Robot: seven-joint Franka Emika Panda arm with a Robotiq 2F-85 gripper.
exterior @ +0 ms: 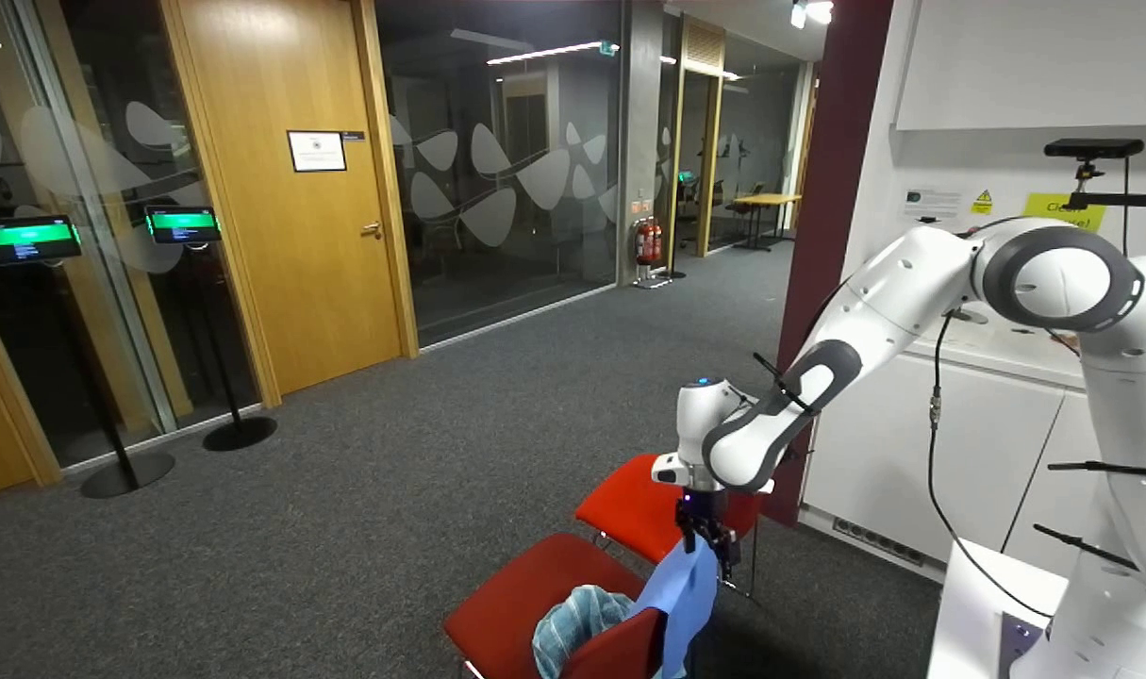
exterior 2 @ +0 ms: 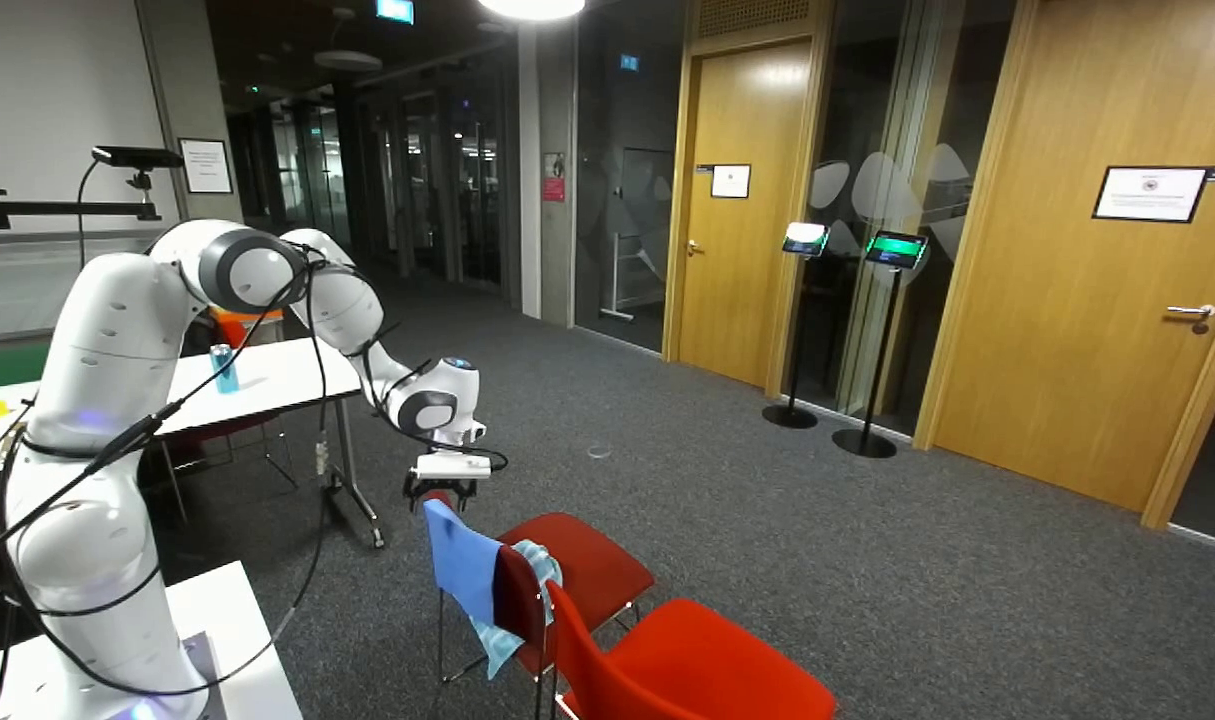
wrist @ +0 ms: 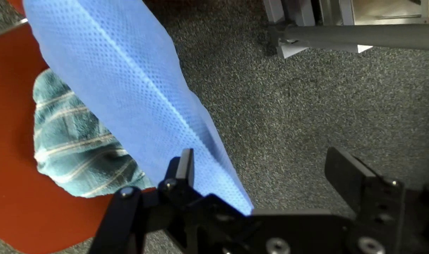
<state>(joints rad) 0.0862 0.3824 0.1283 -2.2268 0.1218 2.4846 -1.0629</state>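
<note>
My gripper point(wrist: 260, 165) is open and empty, pointing down, with its two black fingers wide apart. It also shows in both exterior views point(exterior: 709, 554) point(exterior 2: 437, 494), just at the top of a chair back. A light blue cloth point(wrist: 129, 88) hangs over the back of the dark red chair point(exterior: 535, 589), in both exterior views point(exterior: 690, 604) point(exterior 2: 464, 560). In the wrist view the cloth's end passes behind the left finger; I cannot tell if they touch. A teal striped towel point(wrist: 80, 141) lies crumpled on the chair seat, partly hidden by the blue cloth point(exterior: 577, 622).
A bright red chair point(exterior 2: 712, 660) stands beside the dark red one. A white table point(exterior 2: 277, 375) with a blue can point(exterior 2: 224, 370) stands behind the arm. White cabinets point(exterior: 931, 453) and a maroon pillar point(exterior: 832, 236) are near the arm. Cables hang from the arm.
</note>
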